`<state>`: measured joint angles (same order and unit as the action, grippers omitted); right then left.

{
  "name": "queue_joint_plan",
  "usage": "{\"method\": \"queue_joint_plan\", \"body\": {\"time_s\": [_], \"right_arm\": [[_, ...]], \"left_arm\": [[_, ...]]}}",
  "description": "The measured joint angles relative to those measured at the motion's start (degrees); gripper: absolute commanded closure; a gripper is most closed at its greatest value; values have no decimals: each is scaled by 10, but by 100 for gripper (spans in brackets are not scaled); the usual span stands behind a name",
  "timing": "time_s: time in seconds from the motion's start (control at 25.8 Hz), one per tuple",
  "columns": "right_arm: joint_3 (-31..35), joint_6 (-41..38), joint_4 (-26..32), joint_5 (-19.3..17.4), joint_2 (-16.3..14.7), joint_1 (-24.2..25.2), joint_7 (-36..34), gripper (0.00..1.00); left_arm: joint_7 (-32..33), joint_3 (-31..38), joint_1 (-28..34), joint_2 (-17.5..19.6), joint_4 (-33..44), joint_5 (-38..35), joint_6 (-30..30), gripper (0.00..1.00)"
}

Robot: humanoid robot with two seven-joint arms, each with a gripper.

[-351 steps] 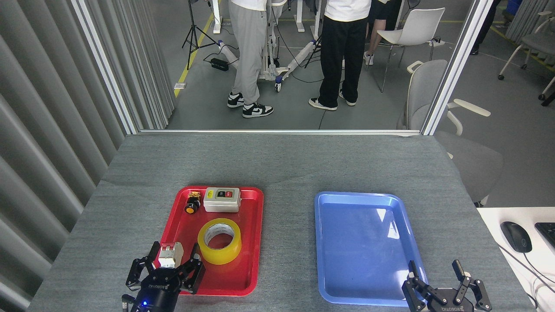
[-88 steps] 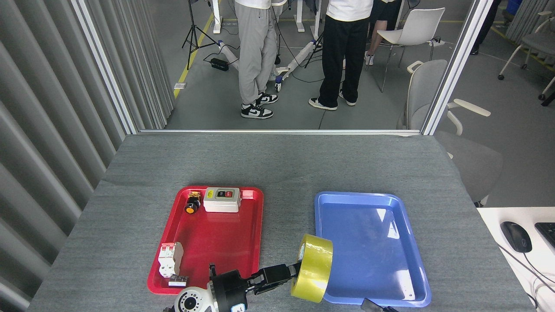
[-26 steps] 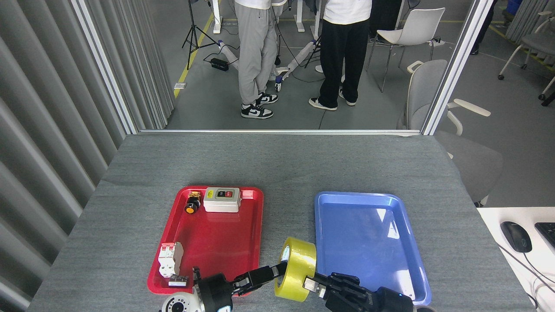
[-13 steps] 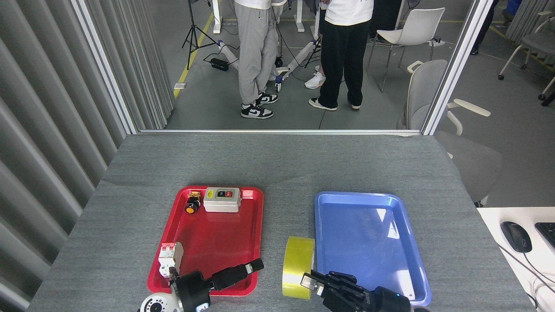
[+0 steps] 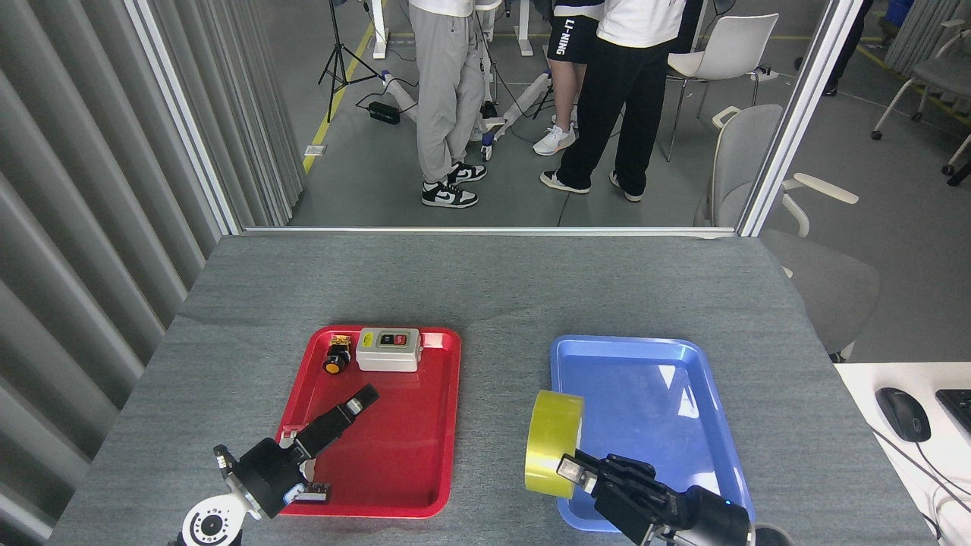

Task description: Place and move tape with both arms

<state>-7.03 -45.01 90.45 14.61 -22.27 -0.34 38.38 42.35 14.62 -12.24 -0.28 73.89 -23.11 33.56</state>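
In the head view, the tape stands on edge at lower centre, over the near-left rim of the blue tray, gripped by the right end effector, seemingly ready to be lowered in. The left end effector points up-right over the red tray, fingers together, holding nothing.

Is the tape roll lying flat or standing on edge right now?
On edge. The tape shows its curved yellow band, held by the right pincer over the blue tray's left rim.
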Motion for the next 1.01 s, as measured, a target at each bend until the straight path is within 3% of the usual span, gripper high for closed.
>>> {"method": "queue_joint_plan", "body": {"time_s": [0.12,0.23,0.31,0.39,0.5,0.66,0.89,1.01], "right_arm": [[15,0,-2,9,-43,-6,-16,88],[8,43,-5,27,-100,-21,-56,89],[-17,103,-8,38,-137,-42,-79,90],[-54,167,-15,43,-167,-69,-89,90],[-126,271,-33,46,-201,-126,-98,90],[-215,367,-76,46,-225,-194,-100,90],[-308,418,-161,43,-217,-263,-97,90],[-348,438,-202,41,-205,-300,-95,90]], "left_arm": [[-193,8,0,1,1,-169,2,0],[-396,10,0,0,2,-384,0,0],[-484,8,0,0,3,-509,-2,0],[-528,7,1,0,8,-599,-3,0],[-549,2,12,-2,29,-659,-8,0],[-535,-15,60,-14,87,-677,-48,0],[-469,-38,122,-27,149,-679,-93,0],[-433,-47,128,-34,155,-679,-149,0]]}}
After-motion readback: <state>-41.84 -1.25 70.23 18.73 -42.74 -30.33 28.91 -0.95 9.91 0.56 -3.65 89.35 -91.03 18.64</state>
